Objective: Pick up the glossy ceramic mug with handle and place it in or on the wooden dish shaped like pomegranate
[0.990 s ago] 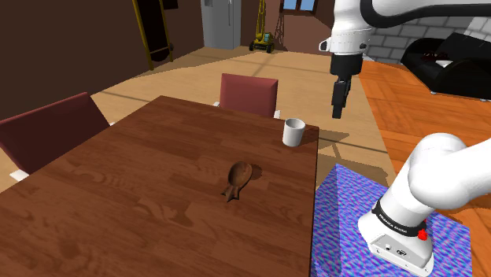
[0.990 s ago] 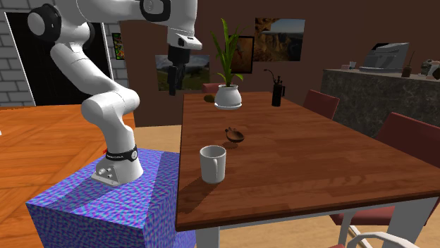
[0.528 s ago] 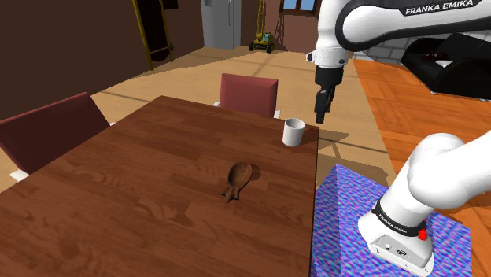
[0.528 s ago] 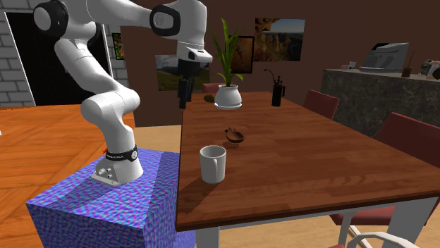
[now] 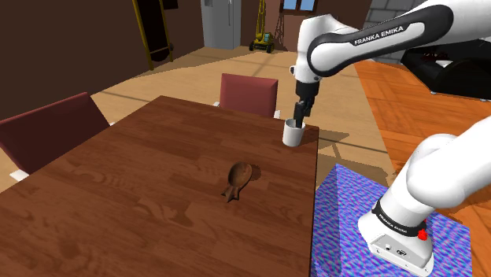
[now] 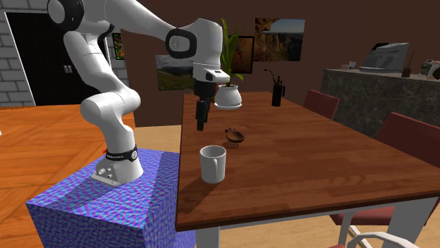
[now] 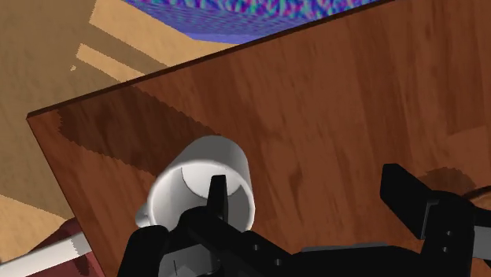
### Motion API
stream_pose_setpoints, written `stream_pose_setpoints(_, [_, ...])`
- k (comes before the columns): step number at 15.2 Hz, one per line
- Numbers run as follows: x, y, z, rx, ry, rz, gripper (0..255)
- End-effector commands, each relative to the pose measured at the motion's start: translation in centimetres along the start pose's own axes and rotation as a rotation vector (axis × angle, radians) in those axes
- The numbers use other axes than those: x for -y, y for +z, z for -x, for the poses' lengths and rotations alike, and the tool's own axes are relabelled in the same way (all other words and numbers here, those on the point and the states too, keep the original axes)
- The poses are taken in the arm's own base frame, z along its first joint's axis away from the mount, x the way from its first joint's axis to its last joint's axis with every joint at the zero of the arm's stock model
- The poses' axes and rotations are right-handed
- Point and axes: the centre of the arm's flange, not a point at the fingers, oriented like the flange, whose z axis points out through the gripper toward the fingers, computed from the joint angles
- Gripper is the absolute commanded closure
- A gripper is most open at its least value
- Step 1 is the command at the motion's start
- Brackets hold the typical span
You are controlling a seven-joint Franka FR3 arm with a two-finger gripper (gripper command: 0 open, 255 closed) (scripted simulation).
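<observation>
The arm (image 5: 441,169) is white and fat, made of round tube parts with dark joints. A black band (image 5: 383,33) on it says FRANKA EMIKA in white letters. The gripper (image 5: 298,120) is all black, with two blocky fingers (image 7: 216,193). The white foot (image 5: 393,242) wears a dark ring (image 5: 396,219). A small red button (image 5: 422,234) sits at the ring's 4 o'clock.

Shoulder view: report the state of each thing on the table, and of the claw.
mug: upright, empty, standing on the table, not held.
brown dish: lying on the table, nothing in it.
claw: open, just above the mug, holding nothing.
</observation>
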Motion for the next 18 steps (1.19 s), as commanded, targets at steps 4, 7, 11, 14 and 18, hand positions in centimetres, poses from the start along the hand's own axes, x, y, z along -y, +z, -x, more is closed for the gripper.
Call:
stream_pose_setpoints(4, [-2.2, 3.5, -4.4, -0.038, 0.013, 0.038, 0])
stream_pose_setpoints(7, [-2.3, 4.8, -4.7, -0.04, 0.013, 0.04, 0])
stream_pose_setpoints(11, [-2.4, 6.9, -4.8, -0.04, 0.013, 0.04, 0])
stream_pose_setpoints(14, [-2.5, 7.7, -4.8, -0.04, 0.013, 0.04, 0])
stream_pose_setpoints(18, [-2.5, 7.7, -4.8, -0.04, 0.013, 0.04, 0])
